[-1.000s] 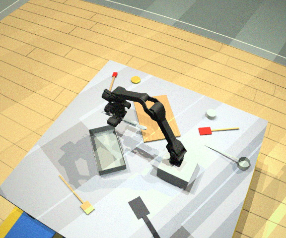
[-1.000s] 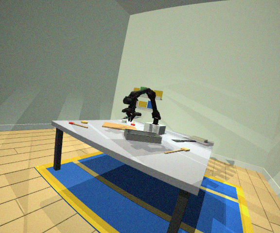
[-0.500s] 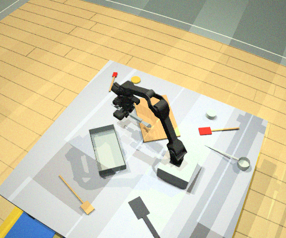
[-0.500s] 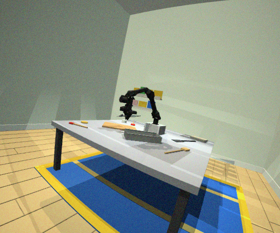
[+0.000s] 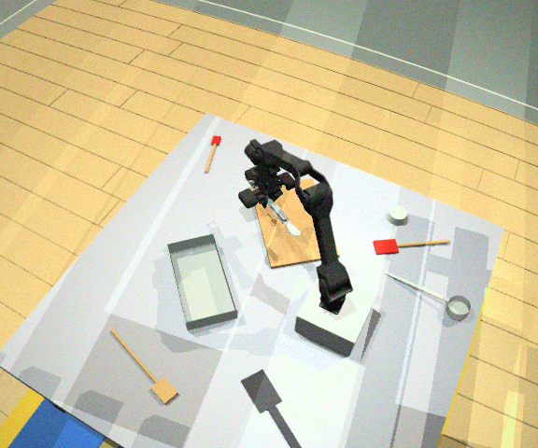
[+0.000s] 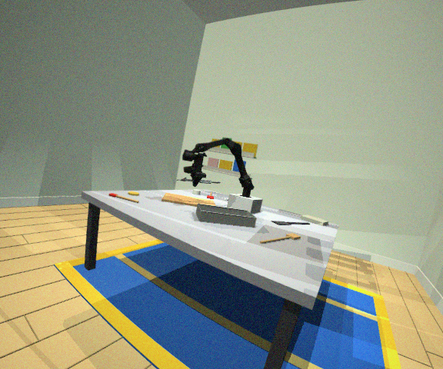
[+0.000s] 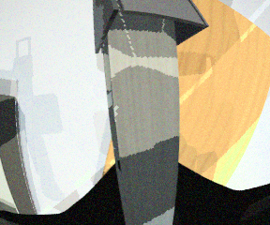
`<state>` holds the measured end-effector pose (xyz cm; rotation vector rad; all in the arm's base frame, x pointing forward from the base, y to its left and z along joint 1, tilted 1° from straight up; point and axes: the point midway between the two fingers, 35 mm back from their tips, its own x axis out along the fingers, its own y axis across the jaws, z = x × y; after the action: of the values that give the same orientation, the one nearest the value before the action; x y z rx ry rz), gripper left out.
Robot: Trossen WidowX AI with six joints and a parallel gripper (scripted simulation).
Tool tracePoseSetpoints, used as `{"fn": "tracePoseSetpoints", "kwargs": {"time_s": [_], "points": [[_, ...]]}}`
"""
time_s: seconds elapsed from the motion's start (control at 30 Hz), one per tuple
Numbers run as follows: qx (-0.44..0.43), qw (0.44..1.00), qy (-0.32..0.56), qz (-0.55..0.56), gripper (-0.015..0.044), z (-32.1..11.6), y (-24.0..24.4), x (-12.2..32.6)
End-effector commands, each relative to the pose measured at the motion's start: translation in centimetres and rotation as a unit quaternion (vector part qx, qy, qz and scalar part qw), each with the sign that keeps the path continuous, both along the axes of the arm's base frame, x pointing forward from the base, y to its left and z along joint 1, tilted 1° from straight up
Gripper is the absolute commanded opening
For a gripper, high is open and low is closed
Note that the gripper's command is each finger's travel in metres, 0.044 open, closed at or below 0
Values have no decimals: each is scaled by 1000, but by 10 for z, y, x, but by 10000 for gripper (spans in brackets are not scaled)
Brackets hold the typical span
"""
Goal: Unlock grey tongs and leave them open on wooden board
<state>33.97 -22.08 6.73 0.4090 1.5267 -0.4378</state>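
Observation:
My gripper (image 5: pixel 265 204) (image 6: pixel 195 184) (image 7: pixel 141 160) is shut on the grey tongs (image 5: pixel 282 216) (image 6: pixel 211 181) (image 7: pixel 144 103). It holds them in the air over the wooden board (image 5: pixel 281 259) (image 6: pixel 174 198) (image 7: pixel 247 61). In the exterior view they hang roughly level, well above the table. The arms look close together, one light end pointing toward the arm's base; the far end is partly hidden by the gripper. Whether the lock is engaged cannot be told. The roasting tin (image 5: pixel 211 322) (image 6: pixel 225 216) (image 7: pixel 6 127) stands beside the board with no tongs on it.
The arm's pale base block (image 5: pixel 326 333) stands near the board. Around lie a red-headed spatula (image 5: pixel 386 246), a smaller red one (image 5: pixel 216 140) (image 6: pixel 123 197), a wooden spatula (image 5: pixel 164 390) (image 6: pixel 292 236), a dark spatula (image 5: pixel 261 389), a long-handled pan (image 5: pixel 459 308) and a white round pot (image 5: pixel 398 215).

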Motion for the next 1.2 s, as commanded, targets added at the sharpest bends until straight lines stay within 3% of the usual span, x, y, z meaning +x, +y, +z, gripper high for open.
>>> {"fn": "tracePoseSetpoints", "kwargs": {"time_s": [0.0,0.37,0.67,1.17], "points": [[-6,999,-4,-49,-150,4,-22,-18],[-8,985,-5,-169,-150,6,-71,-72],[-14,985,-12,-171,-150,6,-72,-73],[-101,975,-111,-161,-150,14,-78,-65]]}}
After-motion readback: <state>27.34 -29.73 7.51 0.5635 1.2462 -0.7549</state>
